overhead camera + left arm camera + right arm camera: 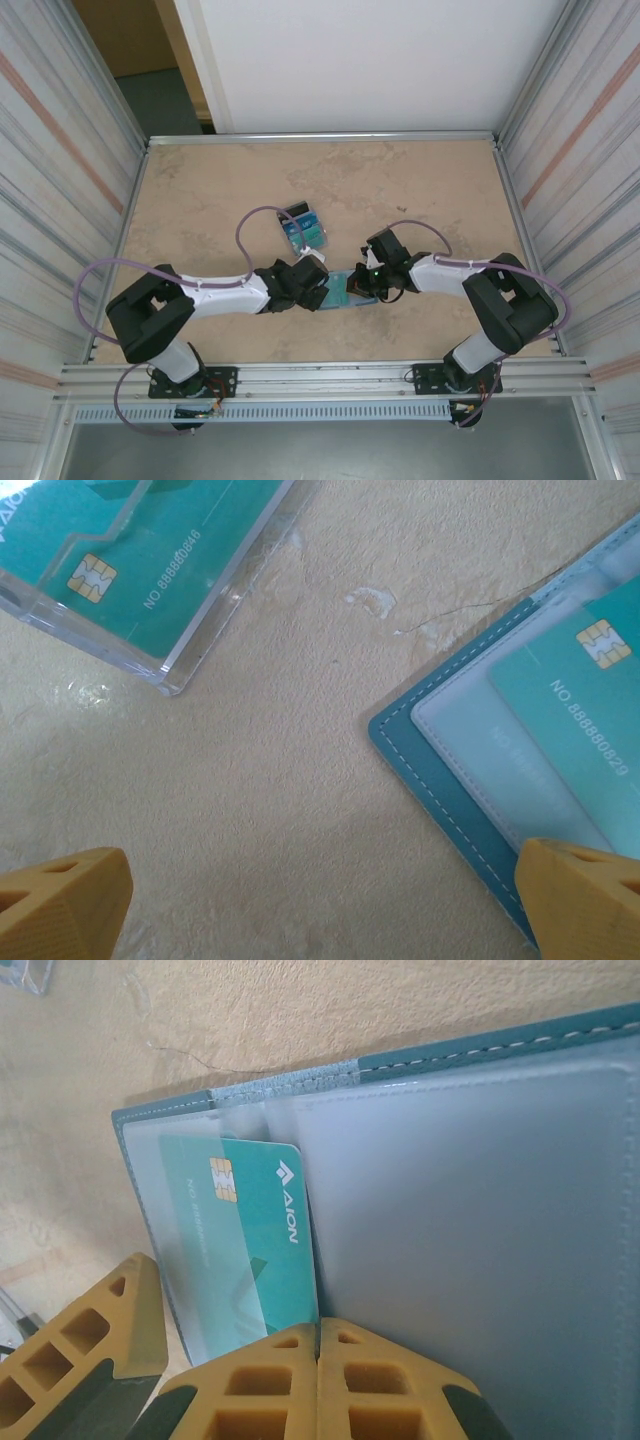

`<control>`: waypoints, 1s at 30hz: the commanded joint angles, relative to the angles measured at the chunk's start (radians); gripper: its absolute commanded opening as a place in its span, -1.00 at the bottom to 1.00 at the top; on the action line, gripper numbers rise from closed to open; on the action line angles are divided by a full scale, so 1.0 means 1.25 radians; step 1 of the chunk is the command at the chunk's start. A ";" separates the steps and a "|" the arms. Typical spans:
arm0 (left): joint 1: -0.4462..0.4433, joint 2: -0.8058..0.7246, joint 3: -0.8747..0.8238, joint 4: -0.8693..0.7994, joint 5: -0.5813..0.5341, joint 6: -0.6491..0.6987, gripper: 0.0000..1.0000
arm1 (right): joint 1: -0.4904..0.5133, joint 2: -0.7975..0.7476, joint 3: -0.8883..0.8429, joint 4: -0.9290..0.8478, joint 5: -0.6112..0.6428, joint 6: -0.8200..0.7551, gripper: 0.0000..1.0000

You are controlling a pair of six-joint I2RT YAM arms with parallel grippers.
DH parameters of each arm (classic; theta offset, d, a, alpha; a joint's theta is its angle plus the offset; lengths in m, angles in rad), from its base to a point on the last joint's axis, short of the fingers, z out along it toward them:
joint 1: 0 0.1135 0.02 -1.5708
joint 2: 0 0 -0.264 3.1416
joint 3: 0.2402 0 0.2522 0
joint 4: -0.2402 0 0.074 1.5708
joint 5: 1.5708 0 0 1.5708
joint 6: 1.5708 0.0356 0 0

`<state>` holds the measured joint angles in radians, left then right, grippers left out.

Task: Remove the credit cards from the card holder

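Item: card holder (348,290), teal-blue bifold, lying open and flat on the table (200,190), in the near half and about midway between the left and right edges. Its paler frosted pockets face up. Contents: one teal card (265,1250) with a gold chip sits in a pocket on the leaf, its printed end standing clear of the pocket's mouth. In the left wrist view a second row of digits shows faintly through the frosted sleeve beside that card (570,710), probably another card tucked deeper. Adjacent item: clear case (302,225), farther toward the table's middle and apart from the holder, carrying a fan of credit cards (300,222) in black, blue and teal. Left gripper (320,905): claw spread wide and empty, low over bare table at the holder's corner (440,760), with one fingertip (585,895) at its stitched edge. Right gripper (320,1375): claw fully closed, tips together on the holder's inside at the near end of the teal card; the card's edge is pinched between them. Status, by judgement: part done. Several cards are out in the case, at least one is left to draw from its pocket, and the closed right claw looks set to draw it out while the open left one waits.
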<state>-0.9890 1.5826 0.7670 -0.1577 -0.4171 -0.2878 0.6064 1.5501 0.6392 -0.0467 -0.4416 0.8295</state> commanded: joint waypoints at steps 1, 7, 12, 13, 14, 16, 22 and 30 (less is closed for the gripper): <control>-0.005 0.010 0.020 -0.018 -0.021 0.013 0.98 | -0.005 -0.019 0.023 -0.048 0.028 -0.029 -1.00; -0.004 0.013 0.018 -0.019 -0.029 0.017 0.97 | -0.013 -0.025 0.032 -0.067 0.041 -0.043 -1.00; -0.004 0.020 0.021 -0.013 -0.029 0.022 0.98 | -0.016 -0.029 0.045 -0.083 0.051 -0.056 -1.00; -0.005 0.021 0.021 -0.014 -0.027 0.022 0.97 | -0.015 -0.027 0.047 -0.083 0.051 -0.056 -1.00; -0.004 0.022 0.022 -0.012 -0.027 0.022 0.97 | -0.015 -0.026 0.049 -0.083 0.049 -0.058 -1.00; -0.004 0.023 0.023 -0.011 -0.026 0.022 0.98 | -0.015 -0.024 0.055 -0.088 0.049 -0.061 -1.00; -0.005 0.005 0.029 -0.005 -0.017 0.027 0.98 | -0.016 -0.028 0.064 -0.101 0.056 -0.069 -1.00; -0.005 0.002 0.046 0.024 0.001 0.038 0.97 | -0.015 -0.032 0.065 -0.113 0.061 -0.071 -1.00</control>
<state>-0.9890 1.5993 0.7979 -0.1528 -0.4183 -0.2581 0.5938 1.5402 0.6941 -0.1581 -0.3851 0.7708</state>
